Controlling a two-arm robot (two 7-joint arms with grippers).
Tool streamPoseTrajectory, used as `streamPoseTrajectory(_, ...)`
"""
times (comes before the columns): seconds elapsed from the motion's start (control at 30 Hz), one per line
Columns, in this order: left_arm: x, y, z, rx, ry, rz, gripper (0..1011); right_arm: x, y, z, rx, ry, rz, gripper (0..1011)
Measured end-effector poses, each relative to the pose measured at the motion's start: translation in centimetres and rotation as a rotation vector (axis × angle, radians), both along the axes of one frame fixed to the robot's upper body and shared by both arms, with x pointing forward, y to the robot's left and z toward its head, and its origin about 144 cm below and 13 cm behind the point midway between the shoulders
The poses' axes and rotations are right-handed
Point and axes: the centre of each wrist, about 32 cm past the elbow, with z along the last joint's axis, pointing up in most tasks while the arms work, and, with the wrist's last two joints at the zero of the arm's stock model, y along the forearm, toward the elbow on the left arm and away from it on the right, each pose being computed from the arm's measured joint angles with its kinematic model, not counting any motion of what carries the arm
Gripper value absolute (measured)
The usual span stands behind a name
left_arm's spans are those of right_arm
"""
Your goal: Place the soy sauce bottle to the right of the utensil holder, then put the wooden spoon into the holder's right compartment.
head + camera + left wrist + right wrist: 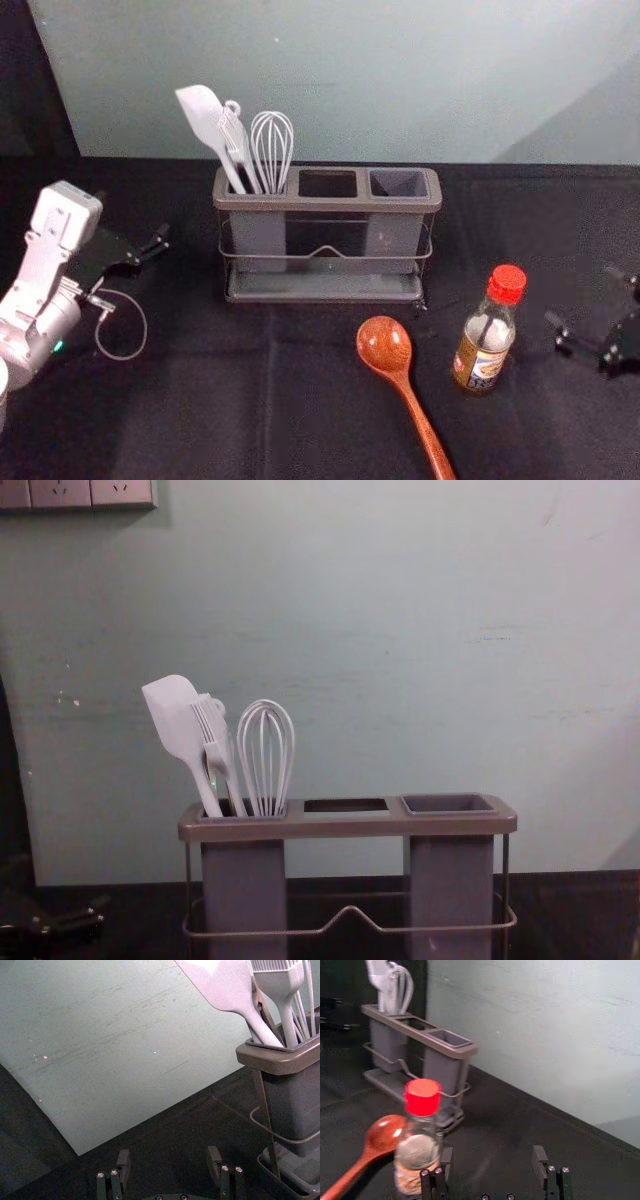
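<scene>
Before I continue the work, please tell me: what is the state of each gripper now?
Left gripper: open, holding nothing, left of the utensil holder.
Right gripper: open, holding nothing, right of the soy sauce bottle.

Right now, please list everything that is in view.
Utensil holder: one, grey, back centre
Spatula: one, white, left compartment
Basting brush: one, white, left compartment
Whisk: one, white, left compartment
Another utensil: one, colour unclear, behind brush
Wooden spoon: one, reddish, before holder
Soy sauce bottle: one, red-capped, right of spoon
Tablecloth: one, black, beneath
Wall: one, greenish, behind
Sockets: three, pale, upper wall
Left arm: one, silver, left
Left gripper: one, black, left
Right gripper: one, black, right
</scene>
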Motion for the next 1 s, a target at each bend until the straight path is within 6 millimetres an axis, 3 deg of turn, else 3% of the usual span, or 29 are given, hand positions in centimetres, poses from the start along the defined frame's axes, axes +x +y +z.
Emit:
streamPoseTrajectory(0.33,0.0,0.0,0.0,0.0,0.0,0.0,1005,-1.0,0.6,0.5,0.037,0.048,0.101,1003)
streamPoseTrajectory(0.67,0.0,0.0,0.0,0.0,0.0,0.0,1005,0.5,3.4,-0.8,0.117,0.015,0.147,1003)
streamPoseTrajectory(1.0,0.0,0.0,0.0,0.0,0.0,0.0,1005,2.1,6.4,-2.9,0.209,-0.028,0.088,1003)
